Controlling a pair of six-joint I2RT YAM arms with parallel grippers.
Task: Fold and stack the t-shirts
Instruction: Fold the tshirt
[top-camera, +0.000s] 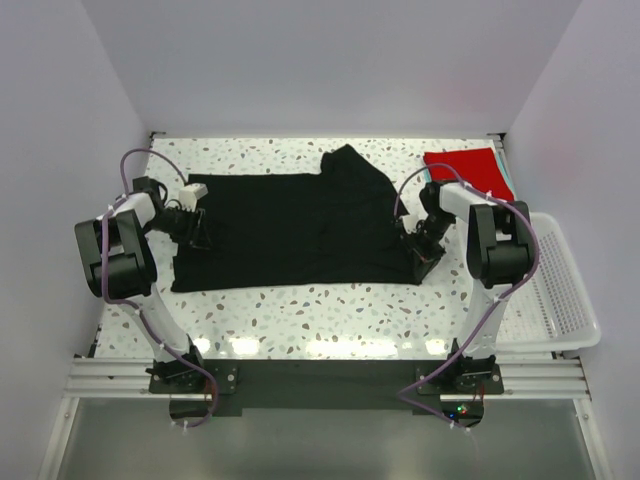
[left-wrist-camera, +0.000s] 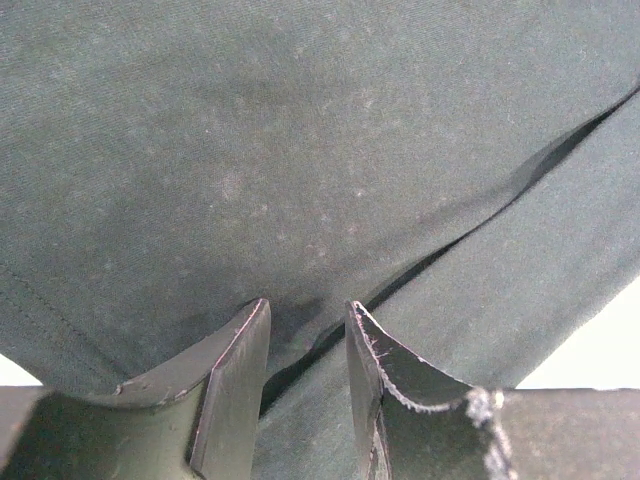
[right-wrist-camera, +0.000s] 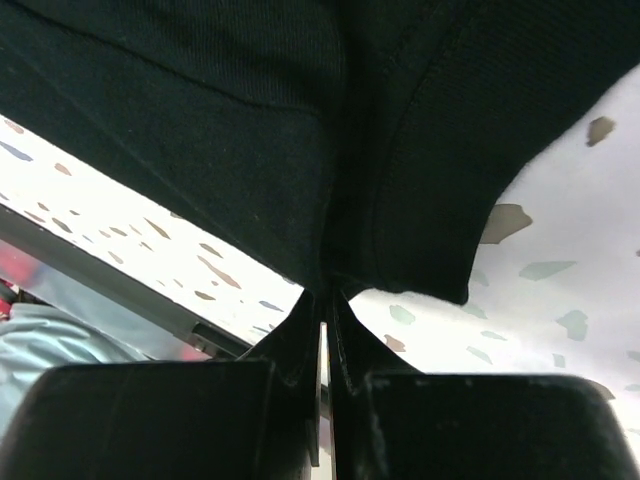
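Observation:
The black t-shirt (top-camera: 290, 228) lies spread flat across the middle of the table, one sleeve pointing to the back. My left gripper (top-camera: 196, 230) is down on its left edge. In the left wrist view its fingers stand apart (left-wrist-camera: 307, 305), and a fold line of the black cloth (left-wrist-camera: 300, 150) runs through the gap unpinched. My right gripper (top-camera: 416, 256) is at the shirt's near right corner. There the jaws (right-wrist-camera: 325, 292) are shut on the hem of the black cloth (right-wrist-camera: 250, 100). A folded red t-shirt (top-camera: 462, 164) lies at the back right with a teal edge (top-camera: 509, 182) showing under it.
A white mesh basket (top-camera: 562, 290) stands off the table's right side, beside the right arm. The speckled white tabletop (top-camera: 330, 305) runs along the near side of the shirt. White walls close in the left, back and right.

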